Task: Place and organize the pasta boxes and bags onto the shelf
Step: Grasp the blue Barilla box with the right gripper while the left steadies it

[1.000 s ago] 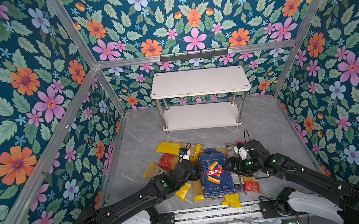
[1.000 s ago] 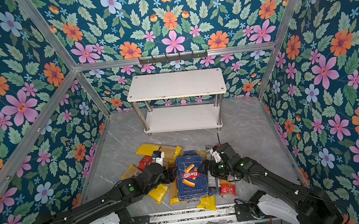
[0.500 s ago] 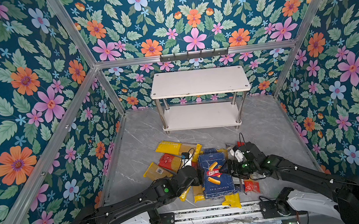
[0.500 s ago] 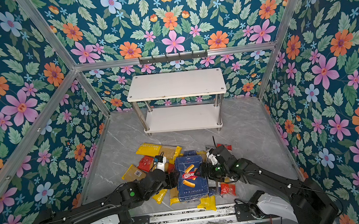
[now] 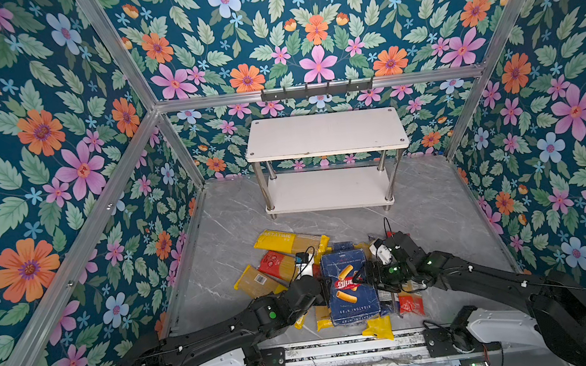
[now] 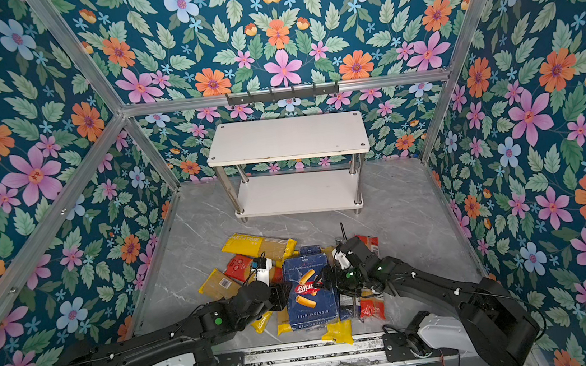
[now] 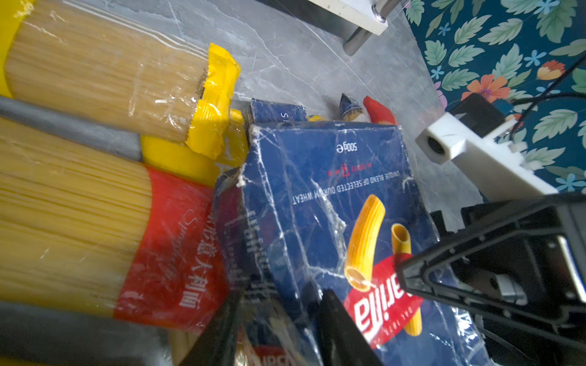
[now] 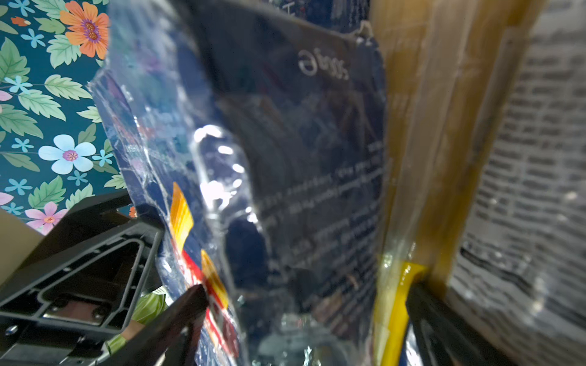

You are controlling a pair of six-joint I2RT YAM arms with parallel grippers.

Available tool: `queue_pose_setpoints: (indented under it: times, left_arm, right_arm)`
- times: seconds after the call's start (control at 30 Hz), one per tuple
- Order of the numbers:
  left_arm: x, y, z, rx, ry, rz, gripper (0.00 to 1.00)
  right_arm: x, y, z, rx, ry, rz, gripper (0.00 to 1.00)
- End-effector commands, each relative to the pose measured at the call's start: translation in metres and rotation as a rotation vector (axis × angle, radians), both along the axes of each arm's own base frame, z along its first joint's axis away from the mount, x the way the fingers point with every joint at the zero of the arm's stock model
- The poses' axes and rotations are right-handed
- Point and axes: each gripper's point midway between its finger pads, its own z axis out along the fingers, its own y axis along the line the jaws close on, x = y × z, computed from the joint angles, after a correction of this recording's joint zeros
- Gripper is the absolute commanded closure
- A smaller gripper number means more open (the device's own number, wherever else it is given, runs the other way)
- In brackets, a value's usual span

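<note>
With the white two-tier metal-post shelf (image 5: 323, 135) at twelve o'clock bare and all pasta packs (image 5: 287, 241) heaped at six, the left gripper (image 5: 321, 289) pinched the wide dark-blue rigatoni pack (image 5: 352, 306) at its nine-o'clock edge with narrow jaws, the right gripper (image 5: 365, 277) straddling three o'clock, jaws wide.

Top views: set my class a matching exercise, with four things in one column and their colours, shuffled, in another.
Things:
1. shelf
2. rigatoni pack
3. hook rail
4. spaghetti bag nearest the shelf

Colours:
A. black
B. clear, with yellow ends
C. white boards, shiny metal posts
D. dark blue

Pairs: 1-C, 2-D, 3-A, 4-B
</note>
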Motion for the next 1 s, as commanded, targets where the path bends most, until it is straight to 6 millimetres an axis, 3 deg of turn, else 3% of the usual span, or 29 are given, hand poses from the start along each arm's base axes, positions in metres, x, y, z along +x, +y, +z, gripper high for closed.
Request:
queue_pose_setpoints:
  times: [0.0, 0.3, 0.77, 0.97]
  left_arm:
    - [-0.003, 0.025, -0.028, 0.128, 0.032, 0.034, 0.61]
    - [-0.007, 0.030, -0.050, 0.128, 0.064, 0.054, 0.69]
    - [-0.007, 0.036, -0.065, 0.134, 0.090, 0.090, 0.71]
    - [-0.005, 0.039, -0.059, 0.132, 0.079, 0.108, 0.67]
  right_arm:
    - [0.002, 0.004, 0.001, 0.015, -0.008, 0.006, 0.01]
    - [0.004, 0.015, 0.007, 0.096, -0.034, 0.030, 0.01]
    - [0.017, 0.040, 0.013, 0.217, -0.060, 0.070, 0.02]
    - [0.021, 0.046, 0.016, 0.244, -0.062, 0.075, 0.22]
